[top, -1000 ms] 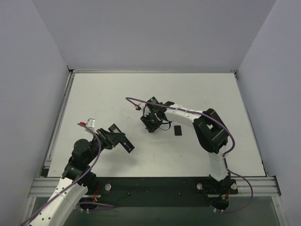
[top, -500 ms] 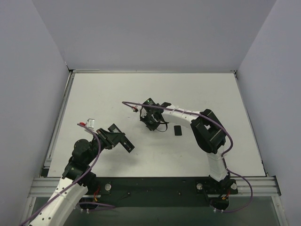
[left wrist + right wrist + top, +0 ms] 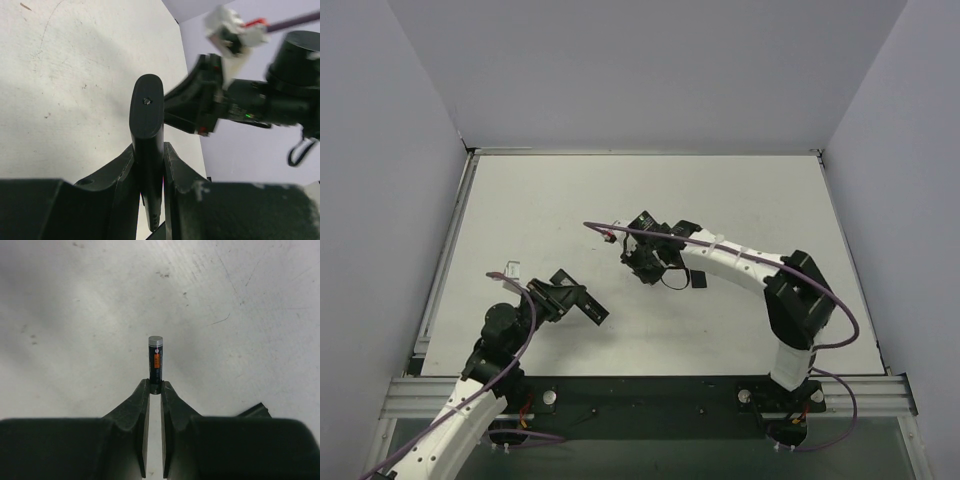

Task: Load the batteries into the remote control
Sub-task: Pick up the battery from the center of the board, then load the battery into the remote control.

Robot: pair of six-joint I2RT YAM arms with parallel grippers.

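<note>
- Left gripper [image 3: 148,156]: fingers closed on the remote control [image 3: 146,112], clamping its lower part. The rounded end sticks out past the fingertips, over the white table [image 3: 60,75].
- Remote face: one small round mark near the tip; too blurred to read.
- Top view: the remote is held at the near-left of the table, slanted.
- Right gripper [image 3: 155,388]: fingertips pinched on the lower end of one battery [image 3: 155,360], near the table's centre. Its silver cap points away from the fingers.
- Battery label: dark wrap with a small orange patch; the print is too small to read.
- Cannot tell whether the battery touches the table.
- Short black cover piece [image 3: 698,279]: flat on the table, just right of the right gripper.
</note>
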